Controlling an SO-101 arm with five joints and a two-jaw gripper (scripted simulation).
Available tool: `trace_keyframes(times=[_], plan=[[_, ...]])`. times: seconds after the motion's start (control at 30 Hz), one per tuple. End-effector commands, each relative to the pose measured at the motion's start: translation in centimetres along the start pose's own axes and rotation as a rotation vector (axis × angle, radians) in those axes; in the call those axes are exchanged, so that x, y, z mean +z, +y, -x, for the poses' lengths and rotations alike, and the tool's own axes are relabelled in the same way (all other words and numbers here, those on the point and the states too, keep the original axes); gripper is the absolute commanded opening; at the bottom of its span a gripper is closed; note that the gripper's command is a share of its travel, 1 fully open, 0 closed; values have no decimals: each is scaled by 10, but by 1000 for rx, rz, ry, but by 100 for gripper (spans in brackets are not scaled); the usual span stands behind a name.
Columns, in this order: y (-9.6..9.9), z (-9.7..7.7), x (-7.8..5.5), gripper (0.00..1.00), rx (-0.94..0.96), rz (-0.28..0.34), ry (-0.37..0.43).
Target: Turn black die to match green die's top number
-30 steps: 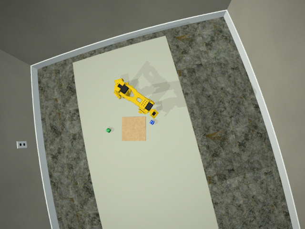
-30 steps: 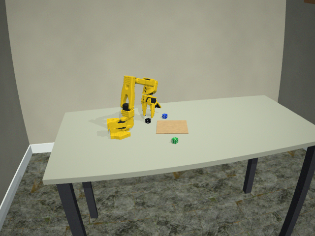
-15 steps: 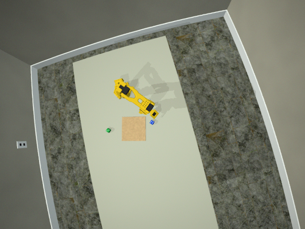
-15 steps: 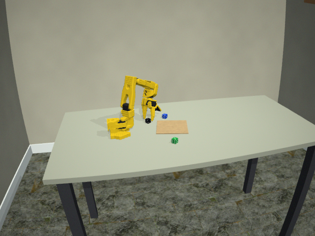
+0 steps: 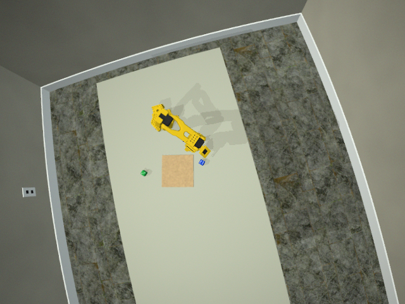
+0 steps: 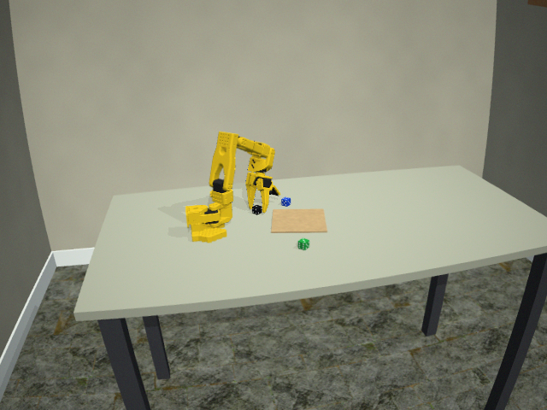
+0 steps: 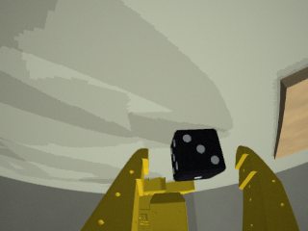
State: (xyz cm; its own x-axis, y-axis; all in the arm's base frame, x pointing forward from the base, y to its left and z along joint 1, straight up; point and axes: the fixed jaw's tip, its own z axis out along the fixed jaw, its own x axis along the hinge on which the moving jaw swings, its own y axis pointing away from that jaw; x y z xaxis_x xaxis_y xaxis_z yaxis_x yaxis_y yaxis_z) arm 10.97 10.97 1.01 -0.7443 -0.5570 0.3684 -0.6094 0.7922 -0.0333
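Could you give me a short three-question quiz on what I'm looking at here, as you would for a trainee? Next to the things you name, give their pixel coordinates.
1. True or false: the black die (image 6: 256, 209) (image 7: 197, 155) lies on the tan mat (image 5: 177, 170) (image 6: 298, 220) (image 7: 295, 117).
2. Which die is nearer the arm's gripper (image 6: 258, 208) (image 7: 192, 153): A) the blue die (image 5: 201, 162) (image 6: 285, 202) or B) the green die (image 5: 143, 173) (image 6: 303, 243)?
3. Fill in: the gripper's fingers stand ____, with a gap between the black die and at least one finger.

Key: 1 false; 2 A; 3 open.

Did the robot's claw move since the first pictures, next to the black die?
Yes! In the side view, the claw moved down. Its tips were above the black die; now they're beside it.
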Motion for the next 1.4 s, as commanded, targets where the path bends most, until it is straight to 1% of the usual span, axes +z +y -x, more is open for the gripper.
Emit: trace_keyframes(times=[0.0, 0.23, 0.57, 1.07, 1.37], plan=[[1, 4, -8, 28, -1, 4, -52], [1, 4, -8, 27, -1, 5, -52], [-1, 4, -8, 24, -1, 9, -51], [-8, 4, -7, 13, -1, 22, -47], [-10, 4, -7, 10, -1, 26, -46]])
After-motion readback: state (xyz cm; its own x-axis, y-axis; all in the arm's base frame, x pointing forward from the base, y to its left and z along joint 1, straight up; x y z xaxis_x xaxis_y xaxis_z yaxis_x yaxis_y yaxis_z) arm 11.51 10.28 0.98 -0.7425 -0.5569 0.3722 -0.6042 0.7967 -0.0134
